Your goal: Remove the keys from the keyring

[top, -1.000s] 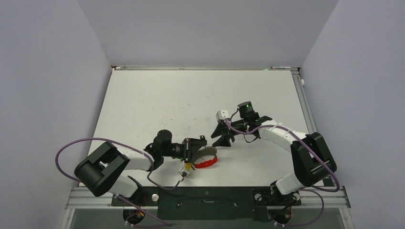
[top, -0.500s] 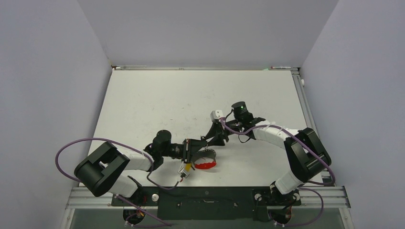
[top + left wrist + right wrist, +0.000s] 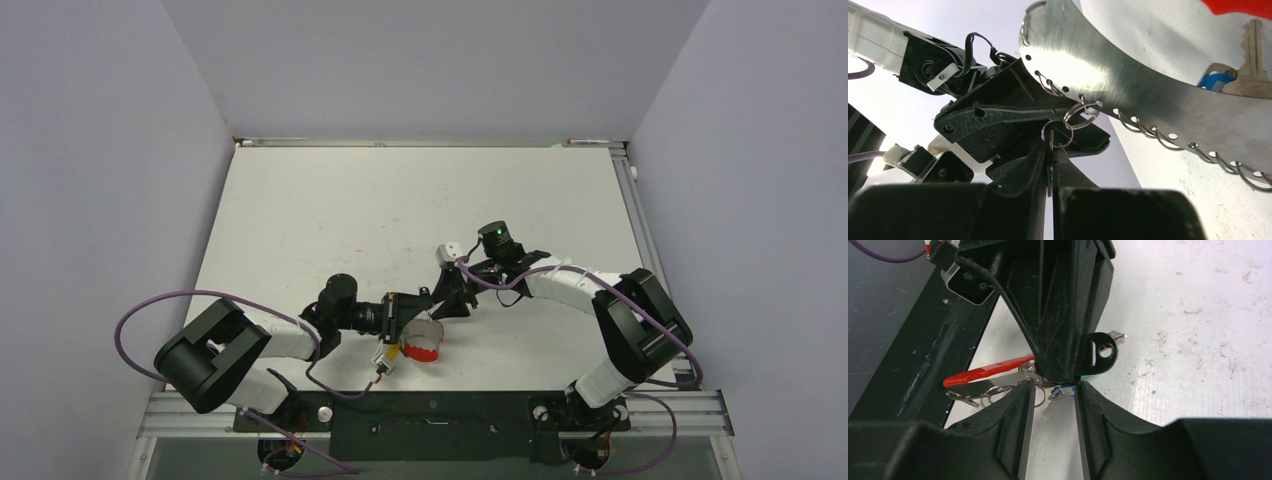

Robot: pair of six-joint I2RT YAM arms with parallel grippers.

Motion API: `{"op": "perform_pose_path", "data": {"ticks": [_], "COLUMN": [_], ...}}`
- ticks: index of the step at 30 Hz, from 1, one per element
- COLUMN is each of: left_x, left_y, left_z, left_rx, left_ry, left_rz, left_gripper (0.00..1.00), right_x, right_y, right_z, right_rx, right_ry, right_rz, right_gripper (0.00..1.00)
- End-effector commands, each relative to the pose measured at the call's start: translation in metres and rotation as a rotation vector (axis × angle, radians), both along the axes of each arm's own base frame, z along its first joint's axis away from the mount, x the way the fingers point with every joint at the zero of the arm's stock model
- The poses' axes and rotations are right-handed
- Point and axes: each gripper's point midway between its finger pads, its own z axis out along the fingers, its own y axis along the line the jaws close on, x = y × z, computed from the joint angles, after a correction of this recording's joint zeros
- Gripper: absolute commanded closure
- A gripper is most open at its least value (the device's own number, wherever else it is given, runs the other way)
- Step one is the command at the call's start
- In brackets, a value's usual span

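Red-and-grey keyring [image 3: 422, 349] sits by the middle of the counter's [image 3: 330, 220] near edge, one key on a small wire loop [image 3: 1057, 135] clamped in the shut left gripper [image 3: 1050, 167], while the right gripper [image 3: 1054, 392] stands open close to the keys [image 3: 1250, 62].

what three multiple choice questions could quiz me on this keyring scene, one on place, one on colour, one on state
1. Where on the table is the keyring?
A. far left corner
B. at the two grippers' tips, toward the near edge
C. far right corner
2. What colour is its non-metal half?
A. red
B. yellow
C. black
3. How is the right gripper?
A. shut on a key
B. shut, empty
C. open

1 B: the top view shows it by the left gripper, toward the near edge.
2 A: a red band shows there.
3 C: its wrist view shows its fingers standing apart.
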Motion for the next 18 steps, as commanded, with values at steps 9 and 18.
{"op": "perform_pose_path", "data": {"ticks": [9, 18], "left_x": [-0.001, 0.000], "left_y": [-0.001, -0.002], "left_z": [0.020, 0.021], "left_rx": [-0.050, -0.053], "left_ry": [-0.064, -0.065], "left_rz": [-0.010, -0.015], "left_gripper": [1.00, 1.00], "right_x": [-0.027, -0.005], "right_y": [-0.001, 0.012], "right_z": [0.014, 0.022], "right_rx": [0.077, 0.090], "right_ry": [-0.005, 0.045], "right_rz": [0.144, -0.003], "right_gripper": [0.68, 0.65]}}
